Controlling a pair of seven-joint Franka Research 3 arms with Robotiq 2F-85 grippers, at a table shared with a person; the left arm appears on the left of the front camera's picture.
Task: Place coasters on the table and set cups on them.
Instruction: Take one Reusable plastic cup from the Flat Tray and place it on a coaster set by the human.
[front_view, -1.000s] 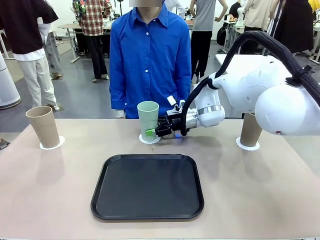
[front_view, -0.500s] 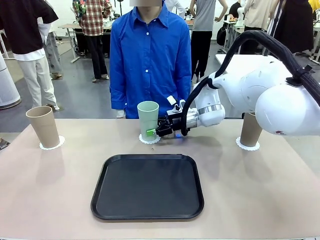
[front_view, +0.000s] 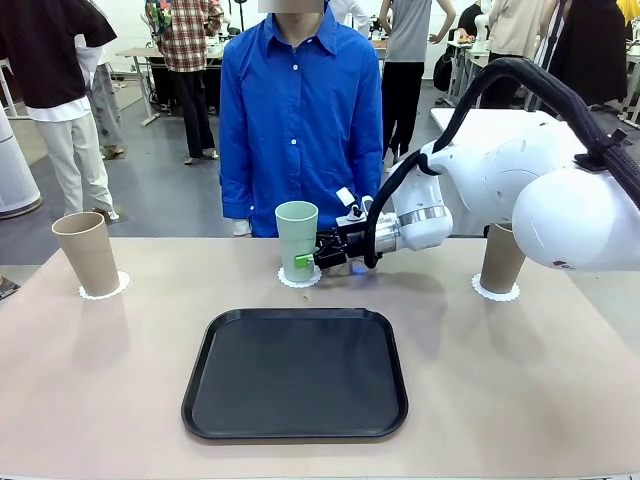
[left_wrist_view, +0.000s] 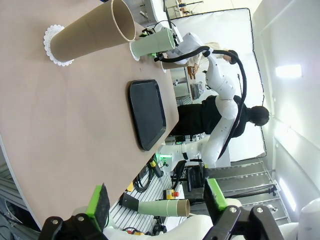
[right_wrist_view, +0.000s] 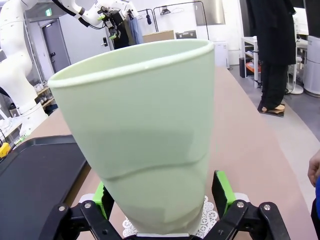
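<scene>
Right gripper (front_view: 306, 260) at pale mint green tapered cup (front_view: 296, 241), jaws wide apart, one green pad each side of cup, not clamped.

Mint cup stands upright on white scalloped paper coaster (front_view: 299, 279), far-centre of beige worktop (front_view: 110, 370), behind black tray (front_view: 295, 372). Two tan cups (front_view: 88, 253) on coasters at L & R ends. Left gripper (left_wrist_view: 156, 201) is released, holds nothing.

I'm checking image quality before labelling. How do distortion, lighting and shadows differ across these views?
Right wrist view: the wide lens balloons the mint cup between the open right claw. Left wrist view: rolled sideways, with a washed-out bright backdrop. Front view: even light, sharp, with soft shadows beside the tan cups on the table.
</scene>
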